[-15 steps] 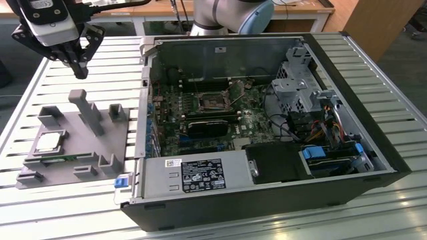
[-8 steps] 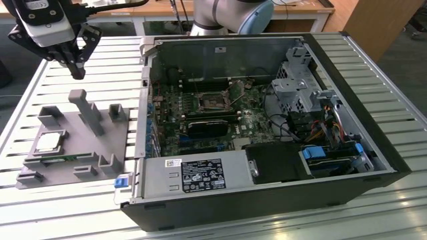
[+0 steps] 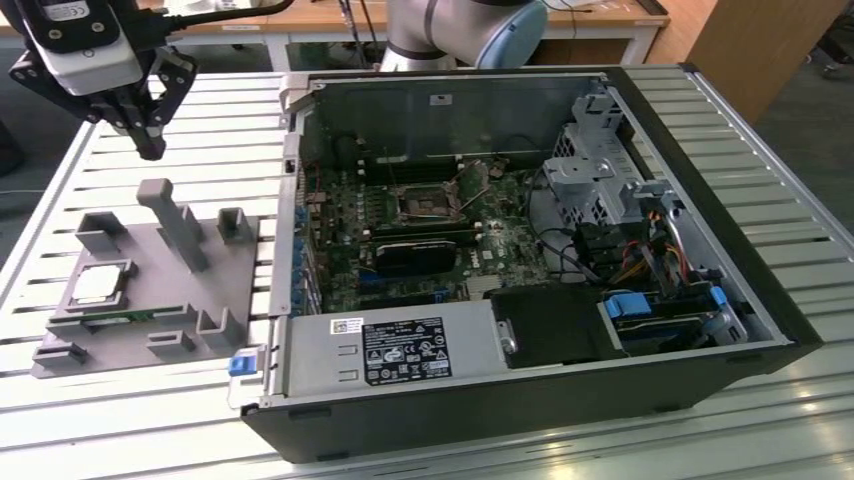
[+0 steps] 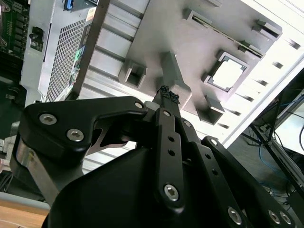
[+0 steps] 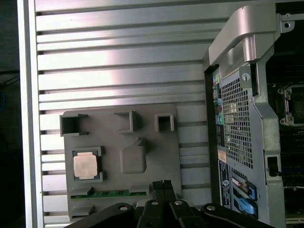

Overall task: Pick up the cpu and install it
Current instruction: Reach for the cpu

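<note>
The cpu [image 3: 100,285], a small square chip with a shiny silver top, lies flat in a recess of the grey holder block [image 3: 200,290] on the slatted table, at the exterior view's left. Both wrist views look down on the cpu [image 5: 85,166] [image 4: 228,74] in its frame. My gripper [image 3: 147,150] hangs in the air above the far end of the holder, well clear of the chip. Its black fingertips [image 5: 161,184] [image 4: 167,95] are pressed together with nothing between them. The black socket [image 3: 430,205] sits on the motherboard inside the open computer case [image 3: 747,260].
A thin green memory stick [image 3: 127,320] [image 5: 109,194] lies in a slot along the holder's edge beside the cpu. A tall grey post rises from the holder. The case's metal side wall [image 3: 291,200] stands between holder and motherboard. A drive cage and cables [image 3: 641,240] fill the case's right side.
</note>
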